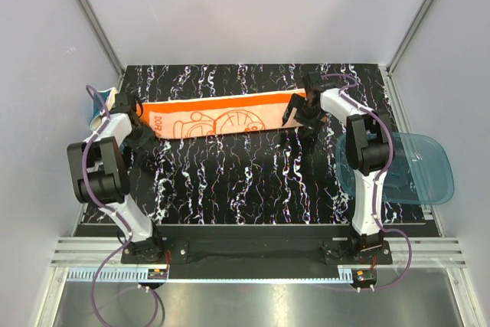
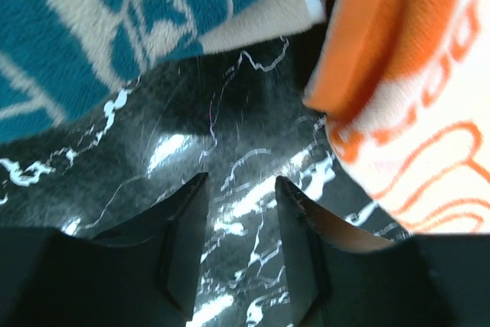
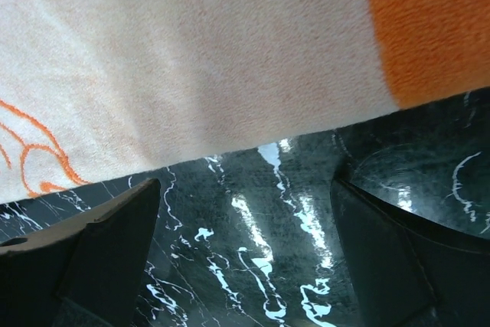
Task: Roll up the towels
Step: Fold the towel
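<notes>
open tabletop [image 1: 253, 181] near side of orange towel [image 1: 230, 116]; teal towel [image 2: 76, 5] crowds far-left corner; blue tray [image 1: 417, 170] blocks right edge.

Long towel [image 1: 222, 117] across table [image 1: 253, 181] rear, second towel [image 1: 98, 103] far left, tray [image 1: 419, 168] right.

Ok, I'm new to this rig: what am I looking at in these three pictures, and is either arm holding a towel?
Two robot arms, left and right, are bolted at the near edge of a black marbled table. The wide picture looks down from above; the other two are wrist cameras. An orange towel lies flat on it as a long strip, a teal towel by its left end, a blue tray at the right. The left fingers and right fingers stand apart over bare table, holding nothing.
</notes>
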Robot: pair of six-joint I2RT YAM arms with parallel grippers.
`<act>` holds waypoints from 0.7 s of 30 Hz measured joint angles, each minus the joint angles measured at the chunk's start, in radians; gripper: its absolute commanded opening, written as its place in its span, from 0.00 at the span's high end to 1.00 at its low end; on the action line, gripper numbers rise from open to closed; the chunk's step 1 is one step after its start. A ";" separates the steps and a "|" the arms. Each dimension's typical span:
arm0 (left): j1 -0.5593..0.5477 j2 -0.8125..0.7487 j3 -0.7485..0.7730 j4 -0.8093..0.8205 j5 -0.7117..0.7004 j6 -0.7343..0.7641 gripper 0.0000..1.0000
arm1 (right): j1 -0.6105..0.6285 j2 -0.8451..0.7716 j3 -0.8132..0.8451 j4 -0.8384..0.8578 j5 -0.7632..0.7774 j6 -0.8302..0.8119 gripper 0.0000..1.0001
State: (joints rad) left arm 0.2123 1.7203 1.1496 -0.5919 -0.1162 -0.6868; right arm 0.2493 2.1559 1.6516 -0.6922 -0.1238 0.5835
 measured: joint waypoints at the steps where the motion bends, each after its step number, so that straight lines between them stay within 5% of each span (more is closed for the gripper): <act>1: 0.000 0.017 0.008 0.003 -0.005 -0.003 0.52 | -0.004 0.000 0.000 0.000 -0.001 -0.002 0.01; 7: 0.000 0.113 0.082 0.033 -0.030 -0.006 0.46 | -0.046 0.002 -0.001 0.017 -0.011 -0.008 0.01; 21: -0.017 0.178 0.094 0.144 -0.040 -0.015 0.49 | -0.086 0.002 -0.014 0.053 -0.064 -0.011 0.03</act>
State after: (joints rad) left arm 0.1951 1.8984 1.2438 -0.4477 -0.1566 -0.7017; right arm 0.1635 2.1578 1.6371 -0.6392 -0.1883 0.5720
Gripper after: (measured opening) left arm 0.521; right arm 0.978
